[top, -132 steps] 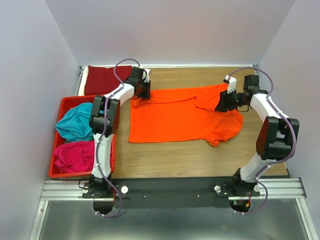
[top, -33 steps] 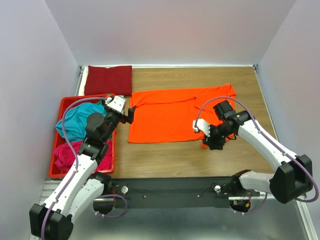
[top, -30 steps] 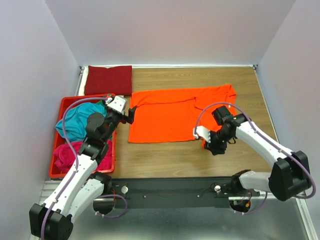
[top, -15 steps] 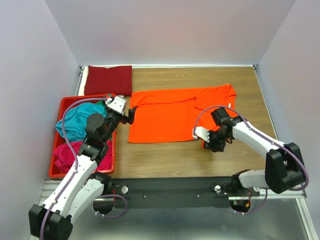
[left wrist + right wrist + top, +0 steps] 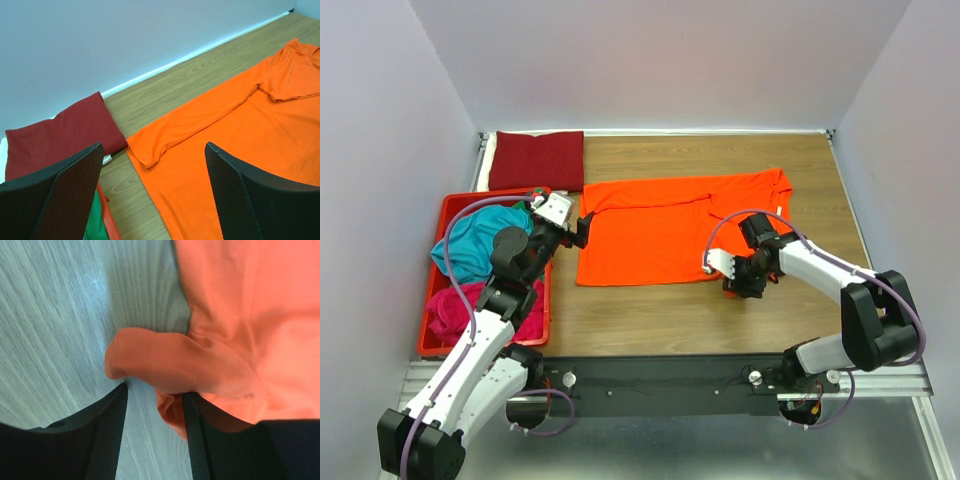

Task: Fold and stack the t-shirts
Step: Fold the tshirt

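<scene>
Bright orange soft cotton t-shirt (image 5: 660, 235) lies spread flat mid wooden table (image 5: 650, 325), its near-right hem corner rucked into a small lump. Cloth looks light and limp w/ no stiffness. It'll prob. drag & wrinkle if pulled from one side, so pinch the corner thru both layers.

Right gripper (image 5: 738, 286) sits at that lump, fingers (image 5: 112, 440) apart and straddling it, bare wood in the gap, not pinched yet. Left gripper (image 5: 582, 228) hangs wide apart, empty, by the shirt's left edge.

Vs 4.4 s back: both arms have left the far edge and the right sleeve's now laid out. Over the last half-sec the right gripper has crept onto the corner; left unmoved.
</scene>
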Controlling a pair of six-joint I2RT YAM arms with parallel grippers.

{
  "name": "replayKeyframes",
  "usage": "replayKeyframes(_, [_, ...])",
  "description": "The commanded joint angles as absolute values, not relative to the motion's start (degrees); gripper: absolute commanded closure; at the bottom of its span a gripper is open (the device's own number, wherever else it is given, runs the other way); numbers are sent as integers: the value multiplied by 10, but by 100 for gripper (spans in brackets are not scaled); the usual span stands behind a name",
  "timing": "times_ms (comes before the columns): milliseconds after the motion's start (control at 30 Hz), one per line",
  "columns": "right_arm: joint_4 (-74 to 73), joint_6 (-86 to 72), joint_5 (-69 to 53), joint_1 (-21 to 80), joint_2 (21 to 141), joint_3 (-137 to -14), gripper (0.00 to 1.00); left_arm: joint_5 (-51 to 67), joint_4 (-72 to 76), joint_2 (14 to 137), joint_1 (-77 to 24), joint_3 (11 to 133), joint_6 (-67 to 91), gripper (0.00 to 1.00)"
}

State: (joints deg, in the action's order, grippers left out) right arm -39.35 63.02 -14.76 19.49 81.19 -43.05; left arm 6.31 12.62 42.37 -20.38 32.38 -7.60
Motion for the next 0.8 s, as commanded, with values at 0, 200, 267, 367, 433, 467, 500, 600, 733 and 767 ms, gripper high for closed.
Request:
replayKeyframes(0, [-369,627,-130,192,831,-409,48,76,136,415,-207,332,-76,11])
replayKeyframes(200, [-362,611,-125,193,824,-396,76,76,136,416,-208,332,-76,11])
replayKeyframes(267, [-363,601,-120,192,808,-392,90,76,136,416,-209,332,-76,11])
replayKeyframes(367, [-381,603,-114,192,771,-388,99,76,135,415,-209,332,-76,11])
replayKeyframes(433, [-415,607,-117,192,750,-389,99,76,135,415,-210,332,-76,11])
replayKeyframes(467, [-430,613,-120,192,726,-392,99,76,136,415,-210,331,-77,11])
replayKeyframes(500, [-466,625,-125,192,716,-396,99,76,136,415,-210,331,-77,11])
replayKeyframes(600, [-533,649,-128,192,682,-428,99,79,135,417,-210,332,-76,11])
replayKeyframes(733, [-605,662,-141,192,690,-462,99,81,136,418,-210,332,-77,11])
replayKeyframes(767, [-617,664,-147,192,690,-468,99,80,135,417,-210,332,-77,11])
